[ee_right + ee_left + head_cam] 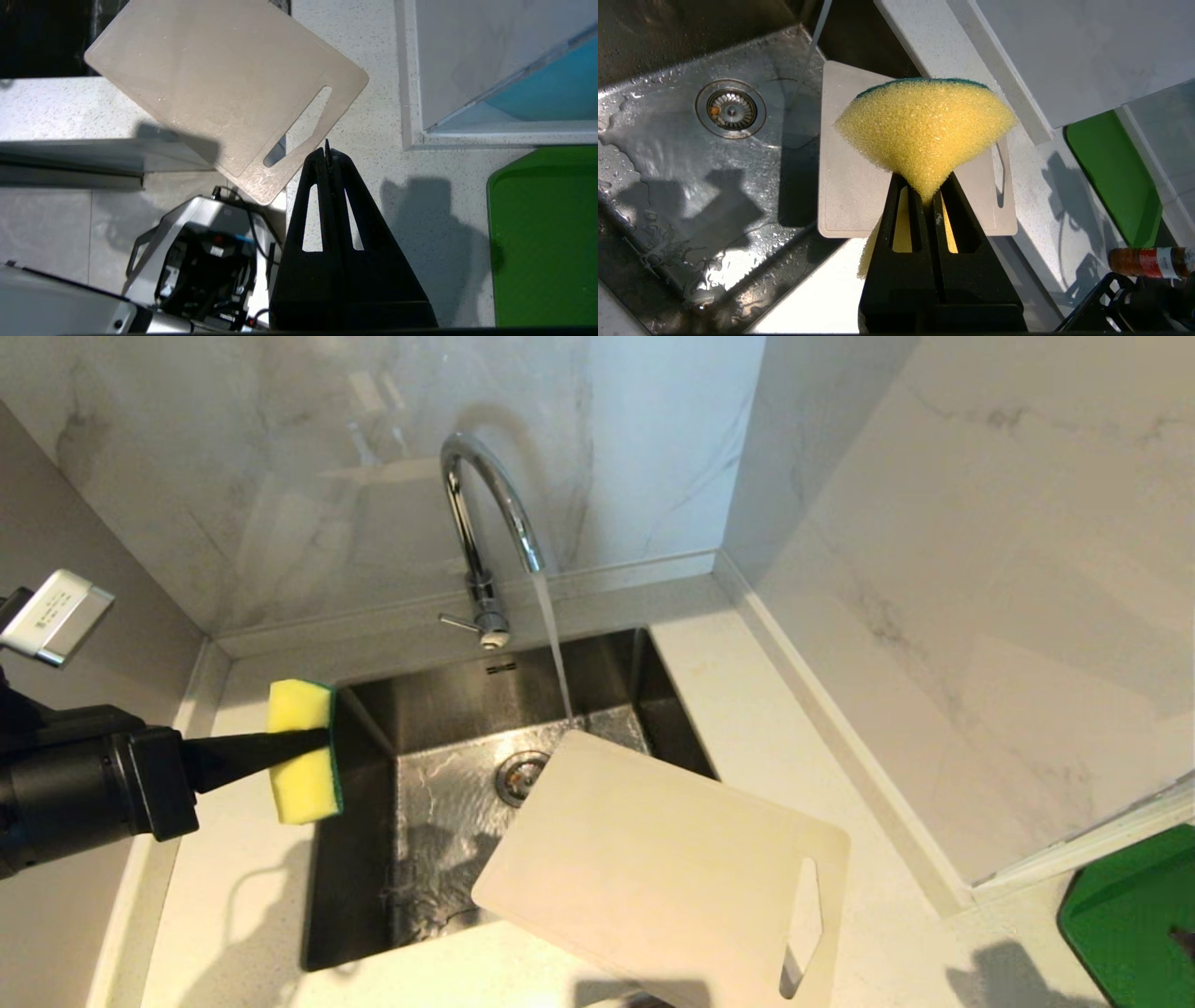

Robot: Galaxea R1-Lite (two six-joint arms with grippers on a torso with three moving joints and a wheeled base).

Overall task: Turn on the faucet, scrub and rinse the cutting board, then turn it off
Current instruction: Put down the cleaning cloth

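Now the thin off-white plastic cutting board [653, 868] lies half over the steel sink [420, 784], handle slot on the counter; stiff, light, likely slick when wet. Left gripper [313, 744] pinches the yellow sponge [301, 751]; right gripper [327, 151] is closed, empty.

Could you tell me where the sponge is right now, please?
In the head view the sponge is on the left, pinched in the left gripper above the sink's left rim.

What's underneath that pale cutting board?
The cutting board bridges the sink corner: its far end overhangs the wet basin, its handle end rests on the countertop. The drain shows just beyond it. Whatever lies directly beneath is covered.
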